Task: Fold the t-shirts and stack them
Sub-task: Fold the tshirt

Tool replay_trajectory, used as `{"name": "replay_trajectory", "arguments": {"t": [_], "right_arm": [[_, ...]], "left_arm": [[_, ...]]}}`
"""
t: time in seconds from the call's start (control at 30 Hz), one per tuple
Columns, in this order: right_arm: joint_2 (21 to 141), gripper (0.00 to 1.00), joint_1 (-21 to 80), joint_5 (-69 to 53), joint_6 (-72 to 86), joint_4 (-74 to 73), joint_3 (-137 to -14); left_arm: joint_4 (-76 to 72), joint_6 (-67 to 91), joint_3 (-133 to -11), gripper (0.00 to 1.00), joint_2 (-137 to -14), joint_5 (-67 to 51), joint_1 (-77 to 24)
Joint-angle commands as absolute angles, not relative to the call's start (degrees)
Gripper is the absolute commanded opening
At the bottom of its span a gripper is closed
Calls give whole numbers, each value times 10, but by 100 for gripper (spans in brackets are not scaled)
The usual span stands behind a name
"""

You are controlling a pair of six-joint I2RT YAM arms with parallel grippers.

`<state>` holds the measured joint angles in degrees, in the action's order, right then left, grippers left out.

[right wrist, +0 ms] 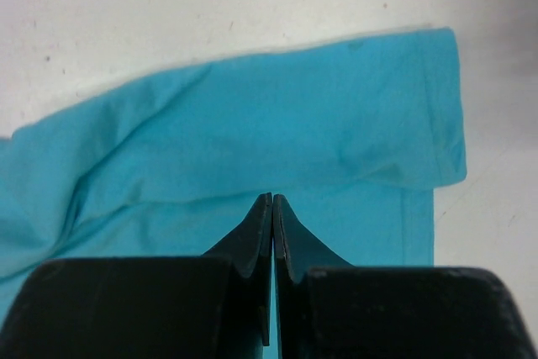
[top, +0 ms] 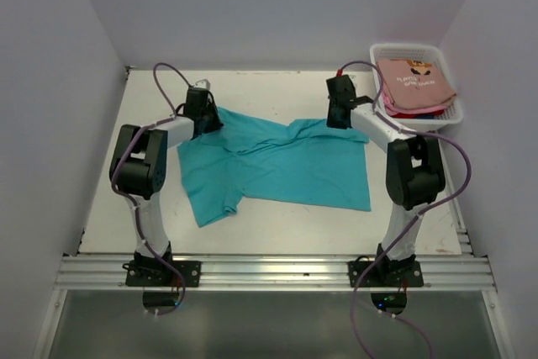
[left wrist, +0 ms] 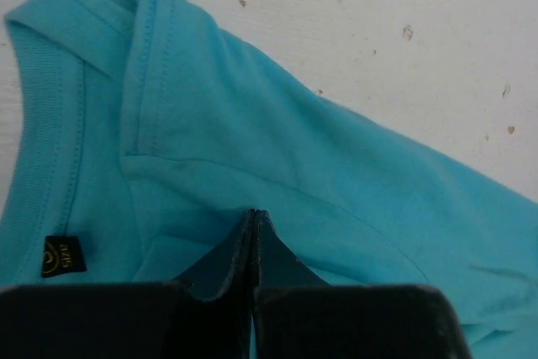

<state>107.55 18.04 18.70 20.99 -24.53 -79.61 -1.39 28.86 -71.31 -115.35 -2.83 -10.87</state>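
Left wrist: teal t-shirt (left wrist: 252, 115) lies beneath left pincer (left wrist: 254, 218), closed.

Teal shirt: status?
Left gripper shut on teal shirt by collar. Right gripper shut on hem corner. Shirt partly folded, rumpled. Nothing blocking; basket off right.

The teal t-shirt (top: 277, 161) is soft matt knit cloth; the table (top: 294, 229) looks matt, perhaps painted
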Motion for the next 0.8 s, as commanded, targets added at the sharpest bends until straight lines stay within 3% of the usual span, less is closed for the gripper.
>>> {"name": "replay_trajectory", "arguments": {"t": [0.0, 0.27, 0.77], "right_arm": [[1121, 0, 148, 201, 221, -281, -871], [1180, 0, 112, 180, 221, -301, -933], [1288, 0, 102, 104, 225, -325, -1009]], "left_arm": [[20, 280, -715, 0, -1135, 18, -84], [62, 296, -707, 0, -1149, 70, -37], [16, 290, -689, 0, -1136, 24, -19]]}}
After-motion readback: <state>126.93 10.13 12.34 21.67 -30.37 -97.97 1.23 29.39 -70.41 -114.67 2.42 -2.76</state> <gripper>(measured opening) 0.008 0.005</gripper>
